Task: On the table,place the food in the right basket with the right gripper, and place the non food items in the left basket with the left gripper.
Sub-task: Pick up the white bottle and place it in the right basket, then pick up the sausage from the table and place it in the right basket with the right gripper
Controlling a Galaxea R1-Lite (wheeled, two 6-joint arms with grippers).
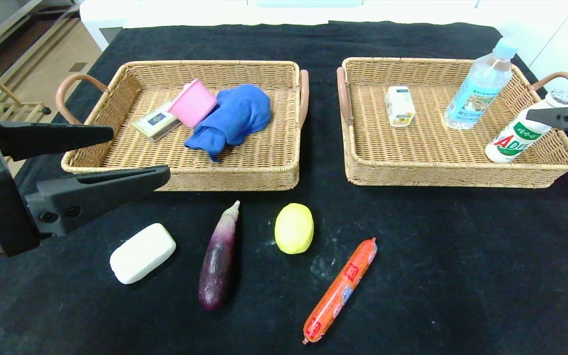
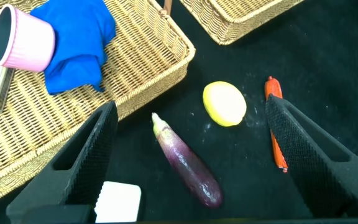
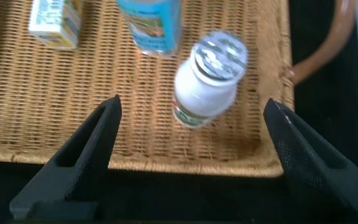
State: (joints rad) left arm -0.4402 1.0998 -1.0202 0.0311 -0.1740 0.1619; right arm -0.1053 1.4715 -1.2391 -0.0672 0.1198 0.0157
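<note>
Two hands, left hand (image 1: 136, 155) and right hand (image 3: 188, 146), gape empty; three foods and one white bar (image 1: 142, 253) lie loose.

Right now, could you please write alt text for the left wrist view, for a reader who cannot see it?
The open left tool hovers over a black table, above a purple aubergine, with a white bar by one finger. A yellow fruit and an orange sausage lie beyond; the left basket holds a blue cloth and pink cup.

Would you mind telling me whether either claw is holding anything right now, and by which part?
Nothing is held. The right claw is open above the drink bottle in the right basket; the left claw is open above the table.
</note>
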